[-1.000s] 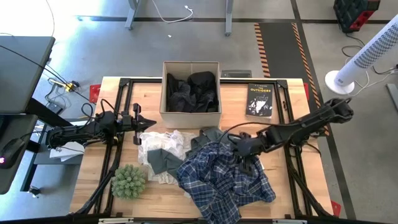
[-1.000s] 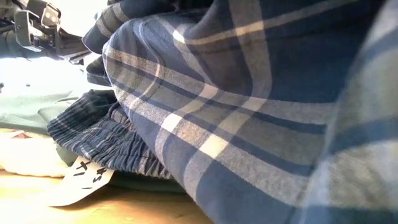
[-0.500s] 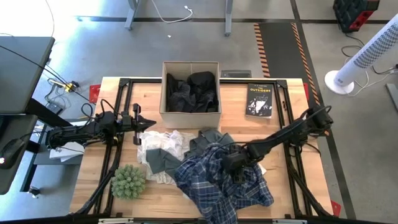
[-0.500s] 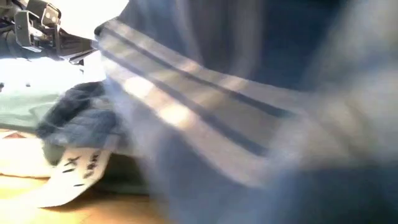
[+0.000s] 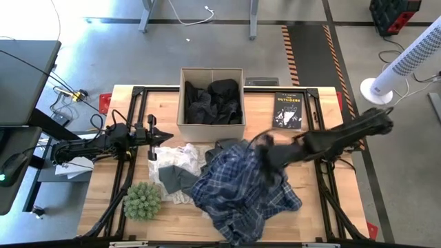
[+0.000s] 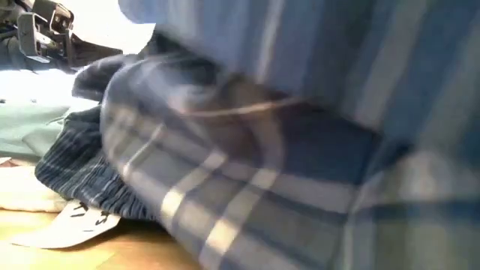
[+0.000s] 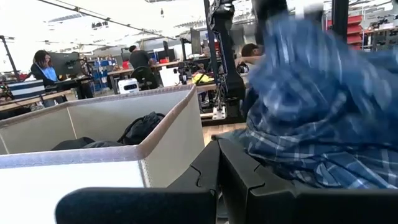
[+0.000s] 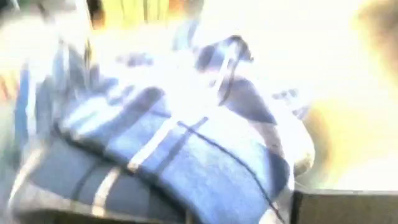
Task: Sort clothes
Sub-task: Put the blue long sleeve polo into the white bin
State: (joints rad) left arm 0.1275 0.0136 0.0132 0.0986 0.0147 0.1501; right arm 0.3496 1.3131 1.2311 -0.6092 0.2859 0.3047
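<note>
A blue-and-white plaid garment (image 5: 241, 196) lies heaped on the table's near middle, and my right gripper (image 5: 264, 153) is shut on its upper part. The garment also fills the low view (image 6: 285, 150) and the right wrist view (image 8: 161, 143). A white garment (image 5: 180, 156) and a grey-green one (image 5: 176, 180) lie to its left. Black clothes (image 5: 213, 100) sit in the cardboard box (image 5: 180, 96). My left gripper (image 5: 153, 136) is shut and empty, left of the white garment. My right gripper holds a bunched part of the plaid garment near its top (image 7: 283, 31), from above. The fingers are hidden by blur and cloth. The gathered part is raised, the cloth hangs below the gripper, and its lower part (image 5: 238, 213) lies on the table.
A black book (image 5: 287, 110) lies at the far right. A spiky green plant ball (image 5: 142, 200) sits at the near left. The box stands at the far middle. People and desks show in the room beyond the table (image 7: 43, 62).
My right gripper first dipped toward the near edge into the plaid garment, then rose and went back toward the far edge. The garment's gathered upper part has been lifted with it, and its heap has shifted a little, while its lower part stays on the table.
</note>
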